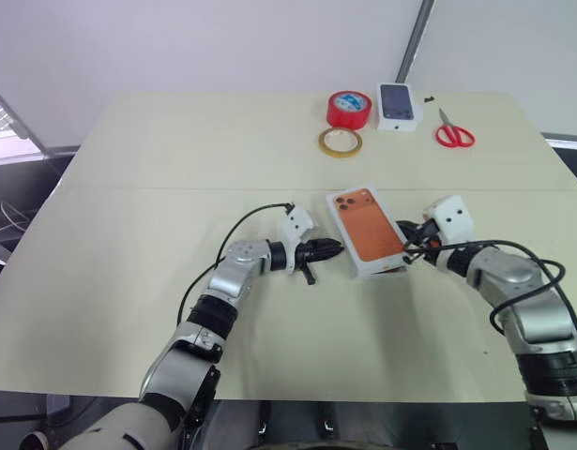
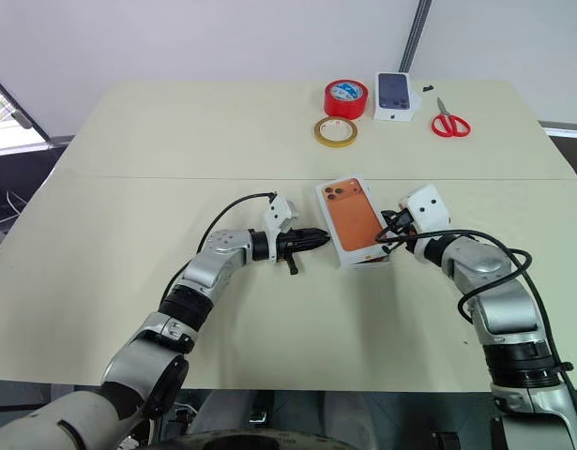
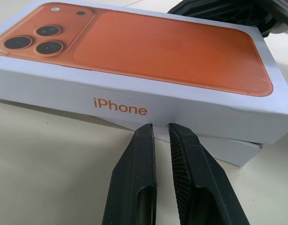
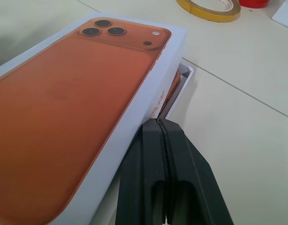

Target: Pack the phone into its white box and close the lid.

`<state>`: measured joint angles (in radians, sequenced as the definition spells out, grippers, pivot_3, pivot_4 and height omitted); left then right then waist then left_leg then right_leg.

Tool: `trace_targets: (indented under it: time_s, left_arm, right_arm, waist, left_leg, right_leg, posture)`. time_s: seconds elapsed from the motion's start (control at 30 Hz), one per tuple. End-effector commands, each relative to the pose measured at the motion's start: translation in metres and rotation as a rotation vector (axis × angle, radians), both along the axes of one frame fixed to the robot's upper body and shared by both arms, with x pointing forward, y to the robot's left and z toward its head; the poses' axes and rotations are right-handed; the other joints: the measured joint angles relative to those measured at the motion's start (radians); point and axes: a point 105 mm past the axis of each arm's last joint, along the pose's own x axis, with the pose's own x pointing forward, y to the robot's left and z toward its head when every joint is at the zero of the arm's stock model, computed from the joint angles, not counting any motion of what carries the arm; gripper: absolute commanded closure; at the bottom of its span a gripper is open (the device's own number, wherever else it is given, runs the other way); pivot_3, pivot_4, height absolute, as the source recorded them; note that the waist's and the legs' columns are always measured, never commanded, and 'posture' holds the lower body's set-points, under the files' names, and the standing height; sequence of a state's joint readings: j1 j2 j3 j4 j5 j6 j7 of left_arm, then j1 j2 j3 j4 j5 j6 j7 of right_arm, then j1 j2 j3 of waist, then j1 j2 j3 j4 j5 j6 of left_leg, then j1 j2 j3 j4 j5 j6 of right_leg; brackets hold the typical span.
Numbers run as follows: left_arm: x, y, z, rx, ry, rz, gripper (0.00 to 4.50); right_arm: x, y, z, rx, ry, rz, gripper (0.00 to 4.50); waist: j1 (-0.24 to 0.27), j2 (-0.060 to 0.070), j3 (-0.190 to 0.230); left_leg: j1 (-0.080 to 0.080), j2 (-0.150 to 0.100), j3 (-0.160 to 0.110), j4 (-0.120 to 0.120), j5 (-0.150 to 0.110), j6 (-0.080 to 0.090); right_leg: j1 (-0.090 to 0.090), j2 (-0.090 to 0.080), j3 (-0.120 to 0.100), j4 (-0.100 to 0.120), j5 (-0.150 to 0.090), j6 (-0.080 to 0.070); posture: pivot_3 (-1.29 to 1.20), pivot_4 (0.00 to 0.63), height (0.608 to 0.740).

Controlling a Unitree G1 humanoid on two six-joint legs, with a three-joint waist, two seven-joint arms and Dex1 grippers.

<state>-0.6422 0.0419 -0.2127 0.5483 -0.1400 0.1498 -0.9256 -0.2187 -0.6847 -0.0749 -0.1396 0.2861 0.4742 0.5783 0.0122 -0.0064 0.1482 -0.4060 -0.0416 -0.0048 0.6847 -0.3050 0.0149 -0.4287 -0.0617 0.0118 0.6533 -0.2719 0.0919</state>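
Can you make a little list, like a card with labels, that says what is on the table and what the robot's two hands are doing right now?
lid: orange phone picture on top, sitting crooked over the white box, not pushed fully down
phone: orange edge peeking out under the lid
left end effector: fingers nearly shut, at the lid's side
right end effector: shut, tips against the lid's other side
far side of table: red tape roll, yellow tape ring, smaller white box, red scissors
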Motion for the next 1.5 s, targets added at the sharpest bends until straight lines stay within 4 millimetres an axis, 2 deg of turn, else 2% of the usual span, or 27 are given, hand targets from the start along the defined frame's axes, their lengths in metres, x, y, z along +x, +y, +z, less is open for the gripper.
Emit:
trace_targets:
  time_s: [0.03, 0.2, 0.57, 0.87, 1.5]
  left_arm:
    - [0.001, -0.002, 0.014, -0.027, -0.042, -0.002, 3.92]
    - [0.013, 0.004, 0.019, -0.035, -0.043, 0.053, 3.92]
    - [0.023, 0.004, 0.016, -0.023, -0.04, 0.098, 3.92]
    - [0.023, -0.007, 0.016, -0.044, -0.038, 0.1, 3.92]
    - [0.01, -0.024, 0.019, -0.046, -0.059, 0.021, 3.92]
  right_arm:
    - [-0.006, 0.002, 0.012, -0.04, -0.048, 0.031, 4.47]
    - [0.004, -0.015, 0.019, -0.058, -0.082, -0.033, 4.47]
    - [0.018, -0.004, 0.019, -0.065, -0.103, -0.003, 4.47]
    - [0.011, 0.007, 0.015, -0.045, -0.081, 0.054, 4.47]
    - [-0.009, -0.001, 0.016, -0.052, -0.071, 0.022, 4.47]
  waist:
    - [0.0, 0.0, 0.0]
    - [-0.002, 0.0, 0.0]
    - [0.0, 0.0, 0.0]
    - [-0.001, 0.0, 0.0]
    - [0.001, 0.0, 0.0]
  left_leg:
    - [0.0, 0.0, 0.0, 0.0, 0.0, 0.0]
    - [0.0, 0.0, 0.0, 0.0, 0.0, 0.0]
    - [0.0, 0.0, 0.0, 0.0, 0.002, -0.004]
    - [0.0, 0.0, 0.0, 0.0, 0.002, -0.004]
    - [0.0, 0.0, 0.0, 0.0, 0.002, -0.003]
  right_leg:
    - [0.0, 0.0, 0.0, 0.0, 0.0, 0.0]
    - [0.0, 0.0, 0.0, 0.0, 0.0, 0.0]
    - [0.0, 0.0, 0.0, 0.0, 0.0, 0.0]
    - [0.0, 0.0, 0.0, 0.0, 0.0, 0.0]
    - [0.0, 0.0, 0.0, 0.001, 0.0, 0.0]
  posture:
    - [0.0, 0.15, 0.74]
    - [0.0, 0.15, 0.74]
    - [0.0, 0.15, 0.74]
    - [0.0, 0.15, 0.74]
    - [0.0, 0.15, 0.74]
